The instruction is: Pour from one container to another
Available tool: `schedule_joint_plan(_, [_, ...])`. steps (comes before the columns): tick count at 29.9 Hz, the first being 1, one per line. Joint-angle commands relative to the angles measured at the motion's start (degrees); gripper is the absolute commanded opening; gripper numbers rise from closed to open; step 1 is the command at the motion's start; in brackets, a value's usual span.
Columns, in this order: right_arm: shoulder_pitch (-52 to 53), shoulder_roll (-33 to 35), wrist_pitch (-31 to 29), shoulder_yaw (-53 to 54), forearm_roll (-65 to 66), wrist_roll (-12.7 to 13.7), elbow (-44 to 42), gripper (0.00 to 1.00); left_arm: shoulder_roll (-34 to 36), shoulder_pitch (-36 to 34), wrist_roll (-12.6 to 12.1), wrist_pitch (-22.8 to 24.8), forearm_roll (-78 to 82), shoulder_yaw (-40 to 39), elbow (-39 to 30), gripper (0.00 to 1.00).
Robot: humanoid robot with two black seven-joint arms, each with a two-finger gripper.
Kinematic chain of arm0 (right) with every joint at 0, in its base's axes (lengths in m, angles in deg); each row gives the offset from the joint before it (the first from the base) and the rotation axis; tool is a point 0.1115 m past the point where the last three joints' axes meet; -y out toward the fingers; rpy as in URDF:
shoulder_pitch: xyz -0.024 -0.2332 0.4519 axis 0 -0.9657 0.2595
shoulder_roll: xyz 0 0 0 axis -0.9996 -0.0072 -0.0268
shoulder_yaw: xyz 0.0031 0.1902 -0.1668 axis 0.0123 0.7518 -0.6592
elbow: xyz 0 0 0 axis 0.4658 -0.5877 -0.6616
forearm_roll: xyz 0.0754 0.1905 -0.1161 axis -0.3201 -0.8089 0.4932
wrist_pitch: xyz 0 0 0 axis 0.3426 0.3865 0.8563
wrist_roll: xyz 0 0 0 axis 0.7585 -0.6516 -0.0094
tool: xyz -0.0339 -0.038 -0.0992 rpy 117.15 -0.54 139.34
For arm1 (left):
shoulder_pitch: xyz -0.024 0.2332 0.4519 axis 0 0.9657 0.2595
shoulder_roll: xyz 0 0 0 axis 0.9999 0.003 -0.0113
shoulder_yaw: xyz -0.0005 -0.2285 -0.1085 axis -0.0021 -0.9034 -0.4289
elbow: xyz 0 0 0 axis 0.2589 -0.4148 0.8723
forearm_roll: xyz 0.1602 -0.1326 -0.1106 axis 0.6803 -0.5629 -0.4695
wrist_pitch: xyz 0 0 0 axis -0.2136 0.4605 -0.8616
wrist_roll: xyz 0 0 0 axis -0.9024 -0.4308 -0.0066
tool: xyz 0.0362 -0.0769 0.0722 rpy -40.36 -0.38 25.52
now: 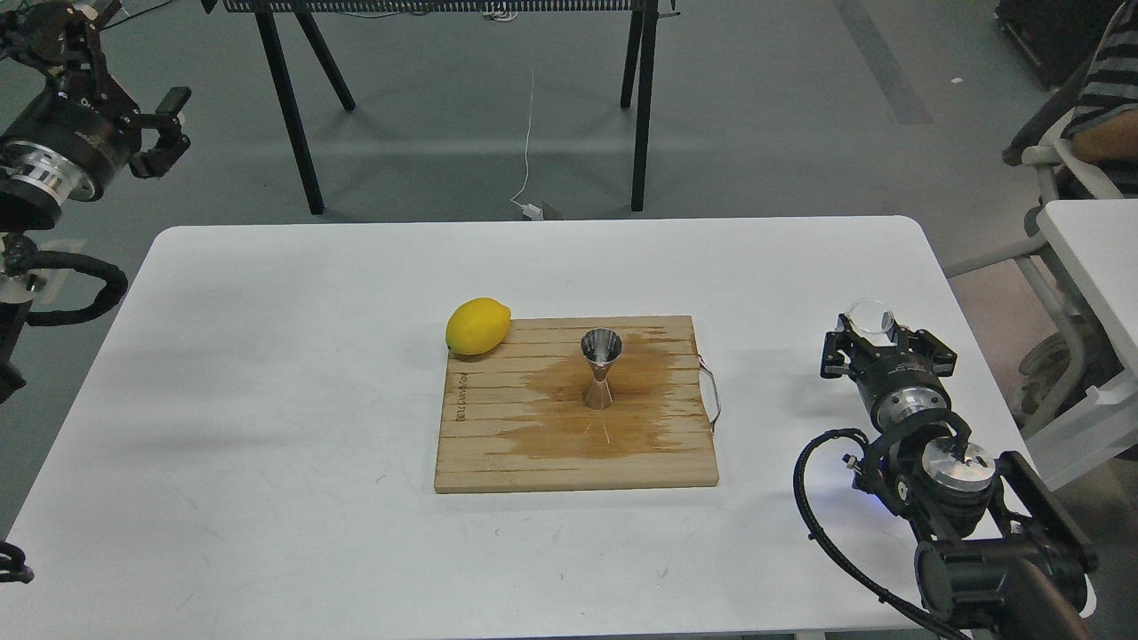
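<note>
A white table [267, 373] carries a wooden cutting board [498, 444] with a dark wet stain around its middle. A lemon [477, 325] rests at the board's far left corner. The steel jigger [601, 368] stands upright inside the stain, well apart from the right gripper [876, 342] at the table's right edge, which pinches the small clear glass cup [870, 318] between its fingers. The left gripper [164, 133] hangs spread and empty, high off the table's left. The cup is likely light, rigid, slick and breakable, so a gentle side grip below its thin rim suits it; the narrow-waisted jigger could tip easily.
</note>
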State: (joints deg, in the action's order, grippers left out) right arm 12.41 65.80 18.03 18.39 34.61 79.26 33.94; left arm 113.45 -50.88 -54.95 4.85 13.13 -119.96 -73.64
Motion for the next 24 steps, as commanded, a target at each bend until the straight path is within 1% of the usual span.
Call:
schedule_joint_plan(1, [-0.03, -0.52, 0.05, 0.21, -0.22, -0.06, -1.62, 0.42, 0.03, 0.02, -0.01, 0.0, 0.0, 0.01, 0.0, 0.99])
schedule_joint_plan(8, [-0.38, -1.49, 0.05, 0.21, -0.22, -0.15, -2.59, 0.5, 0.03, -0.07, -0.01, 0.0, 0.0, -0.08, 0.0, 0.99])
schedule_joint_plan(13, [-0.38, -1.66, 0.05, 0.21, -0.22, -0.23, -2.59, 0.52, 0.03, -0.07, -0.01, 0.0, 0.0, -0.08, 0.0, 0.99])
schedule_joint_plan(17, [-0.64, -2.01, 0.23, 0.12, -0.22, -0.94, -2.68, 0.54, 0.03, -0.07, -0.01, 0.0, 0.0, -0.08, 0.0, 0.99])
schedule_joint_plan(18, [-0.73, -2.01, 0.23, 0.12, -0.22, -0.94, -2.68, 0.57, 0.03, -0.07, -0.01, 0.0, 0.0, -0.08, 0.0, 0.99])
schedule_joint_plan(19, [-0.73, -2.01, 0.4, 0.12, -0.22, -0.94, -2.68, 0.67, 0.12, -0.07, -0.01, 0.0, 0.0, -0.08, 0.0, 0.99])
schedule_joint_plan(20, [-0.73, -2.01, 0.49, 0.12, -0.22, -0.94, -2.68, 0.73, 0.12, -0.07, -0.01, 0.0, 0.0, -0.08, 0.0, 0.99])
schedule_joint_plan(24, [-0.64, -2.01, 0.49, 0.21, -0.22, -0.94, -3.82, 0.74, 0.56, -0.07, -0.01, 0.0, 0.0, -0.08, 0.0, 0.99])
